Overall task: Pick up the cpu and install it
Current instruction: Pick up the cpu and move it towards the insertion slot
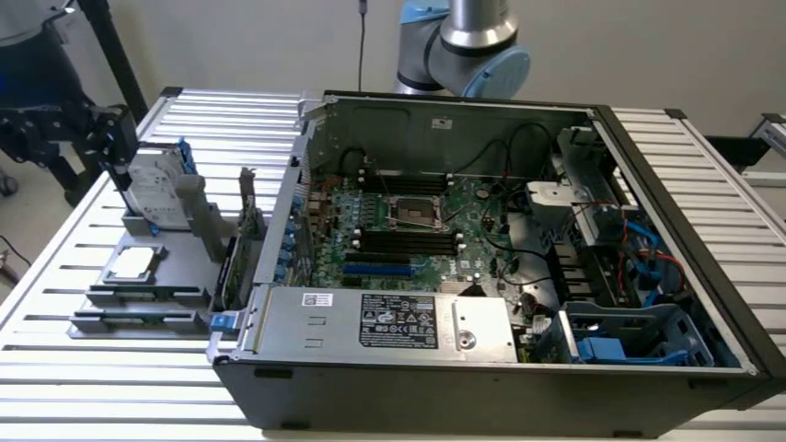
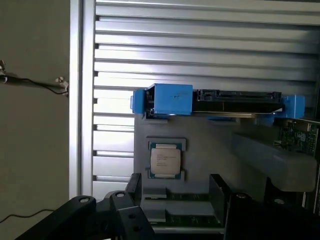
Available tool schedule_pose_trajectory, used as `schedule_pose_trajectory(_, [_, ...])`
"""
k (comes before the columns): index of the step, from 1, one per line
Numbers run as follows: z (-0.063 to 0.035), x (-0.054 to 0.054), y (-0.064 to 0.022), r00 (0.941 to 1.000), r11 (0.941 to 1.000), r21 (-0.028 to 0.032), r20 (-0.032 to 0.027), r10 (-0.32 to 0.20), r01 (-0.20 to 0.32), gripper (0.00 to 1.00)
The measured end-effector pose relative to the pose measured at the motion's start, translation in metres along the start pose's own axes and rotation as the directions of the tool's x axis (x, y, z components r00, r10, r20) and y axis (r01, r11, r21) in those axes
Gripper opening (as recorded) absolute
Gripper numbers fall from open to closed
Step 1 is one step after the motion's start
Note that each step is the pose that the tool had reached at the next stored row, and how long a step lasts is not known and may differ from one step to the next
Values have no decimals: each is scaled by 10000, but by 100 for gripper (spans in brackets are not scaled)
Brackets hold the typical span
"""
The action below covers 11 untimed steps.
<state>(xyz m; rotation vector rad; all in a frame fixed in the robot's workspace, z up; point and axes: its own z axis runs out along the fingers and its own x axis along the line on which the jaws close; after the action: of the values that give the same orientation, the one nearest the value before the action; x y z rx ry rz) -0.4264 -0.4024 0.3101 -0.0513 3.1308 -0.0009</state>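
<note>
The cpu, a small square chip with a silvery top, lies flat in a grey holder on the slatted table, at the exterior view's left of the open computer case. In the wrist view the cpu sits in its recess just beyond my two black fingertips. My gripper is open, hovering above the holder with nothing between its fingers. In the exterior view the gripper hangs dark over the holder's far end. The empty socket shows on the motherboard inside the case.
A silver hard drive in a blue bracket stands upright just behind the cpu. Green memory sticks lie in slots in front of it. An expansion card stands between holder and case. Cables, a power supply and drive bays crowd the case.
</note>
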Motion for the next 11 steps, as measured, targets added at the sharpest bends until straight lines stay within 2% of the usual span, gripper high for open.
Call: schedule_pose_trajectory(11, [201,2,0,10000,10000,-1,0,-16,16,65])
